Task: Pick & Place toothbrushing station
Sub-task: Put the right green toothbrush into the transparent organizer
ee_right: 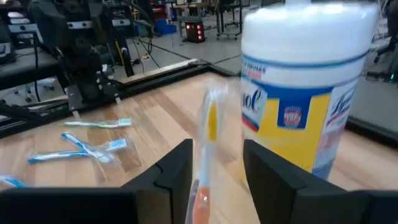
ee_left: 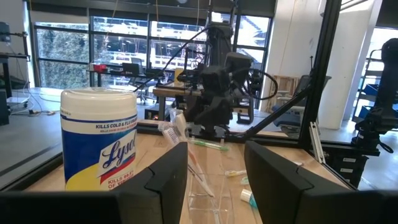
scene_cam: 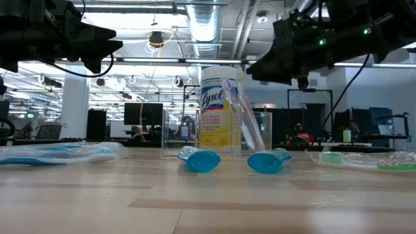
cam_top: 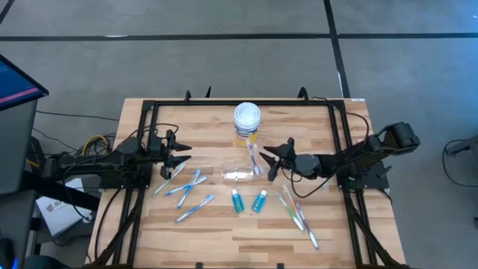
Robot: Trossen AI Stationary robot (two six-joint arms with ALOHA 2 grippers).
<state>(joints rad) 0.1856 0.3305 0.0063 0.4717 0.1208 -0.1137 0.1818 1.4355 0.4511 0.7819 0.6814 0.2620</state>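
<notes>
Gripping a slim wrapped toothbrush (ee_right: 207, 134), right claw (cam_top: 270, 159) beside clear cup (cam_top: 240, 170), left claw (cam_top: 176, 155) spread.

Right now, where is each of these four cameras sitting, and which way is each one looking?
High view: above the table, looking straight down; both arms show, left pincer and right pincer over the wood.
Low view: at tabletop height, looking level across at the two teal tubes; both arms hang in from above.
Left wrist view: on the left arm, looking past its own fingers at the yellow jar and the right arm.
Right wrist view: on the right arm, facing a wrapped toothbrush between its fingers.
Shared: all four show the yellow jar.
</notes>
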